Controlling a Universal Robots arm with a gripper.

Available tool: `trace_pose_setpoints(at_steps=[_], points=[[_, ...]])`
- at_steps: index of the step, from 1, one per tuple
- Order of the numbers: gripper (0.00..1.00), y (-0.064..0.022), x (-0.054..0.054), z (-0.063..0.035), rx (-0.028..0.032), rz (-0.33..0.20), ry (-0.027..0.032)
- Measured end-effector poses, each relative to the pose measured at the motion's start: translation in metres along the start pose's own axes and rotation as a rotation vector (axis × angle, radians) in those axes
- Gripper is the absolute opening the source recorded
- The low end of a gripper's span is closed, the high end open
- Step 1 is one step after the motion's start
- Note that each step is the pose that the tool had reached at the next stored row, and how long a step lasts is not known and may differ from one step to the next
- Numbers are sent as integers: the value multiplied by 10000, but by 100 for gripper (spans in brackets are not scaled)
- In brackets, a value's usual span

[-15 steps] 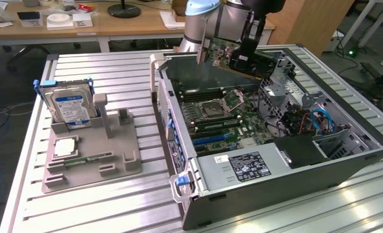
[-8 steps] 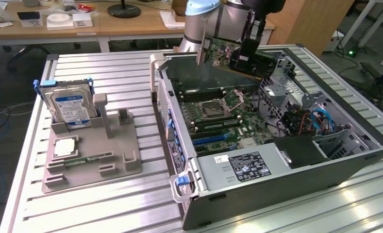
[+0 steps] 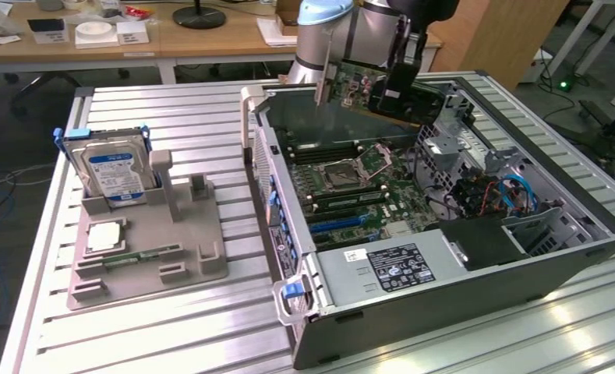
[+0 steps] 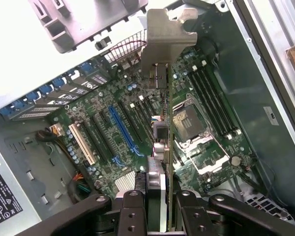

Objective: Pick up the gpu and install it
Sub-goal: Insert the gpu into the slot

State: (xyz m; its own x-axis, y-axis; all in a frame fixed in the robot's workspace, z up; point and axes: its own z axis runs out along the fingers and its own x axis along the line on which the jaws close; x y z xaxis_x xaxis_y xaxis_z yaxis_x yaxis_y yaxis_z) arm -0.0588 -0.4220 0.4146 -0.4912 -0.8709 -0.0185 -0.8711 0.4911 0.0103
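Observation:
The gpu (image 3: pixel 365 92), a dark circuit card with a silver bracket (image 3: pixel 322 72) at one end, hangs in the air above the far end of the open computer case (image 3: pixel 556 257). My gripper (image 3: pixel 399 84) is shut on it from above. In the wrist view the gpu (image 4: pixel 163 142) shows edge-on between my fingers (image 4: pixel 133 212), with its bracket (image 4: pixel 164 37) at the far end. Beneath it lies the motherboard (image 4: pixel 103 162) with a long blue slot (image 4: pixel 122 129) and black slots beside it. The card is clear of the board.
A CPU socket (image 3: pixel 341 178) and memory slots sit on the motherboard, and the power supply (image 3: pixel 390 269) fills the case's near end. At the exterior view's left a grey fixture (image 3: pixel 182 269) holds a hard drive (image 3: pixel 113 173), a chip (image 3: pixel 104 234) and a memory stick (image 3: pixel 141 255).

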Motion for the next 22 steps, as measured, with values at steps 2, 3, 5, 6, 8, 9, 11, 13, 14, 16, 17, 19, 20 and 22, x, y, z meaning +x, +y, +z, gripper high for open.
trace_pose_setpoints(at_steps=[2,3,5,6,8,9,11,13,14,16,17,19,20,22], points=[[28,-1,1,0,-2,-92,1],[28,-1,2,0,-2,-133,2],[28,-2,3,0,-4,-217,3],[28,-2,3,0,-5,-258,3],[28,-2,4,0,-6,-347,4],[28,-2,4,0,-8,-397,5],[28,-2,4,0,-9,-488,6],[28,-3,5,0,-11,-579,6],[28,-3,5,0,-11,-624,7],[28,-3,6,0,-13,-711,8],[28,-4,6,0,-14,-752,8],[28,-4,8,0,-16,-835,9],[28,-4,8,0,-16,-878,10],[28,-5,9,0,-18,-963,10]])
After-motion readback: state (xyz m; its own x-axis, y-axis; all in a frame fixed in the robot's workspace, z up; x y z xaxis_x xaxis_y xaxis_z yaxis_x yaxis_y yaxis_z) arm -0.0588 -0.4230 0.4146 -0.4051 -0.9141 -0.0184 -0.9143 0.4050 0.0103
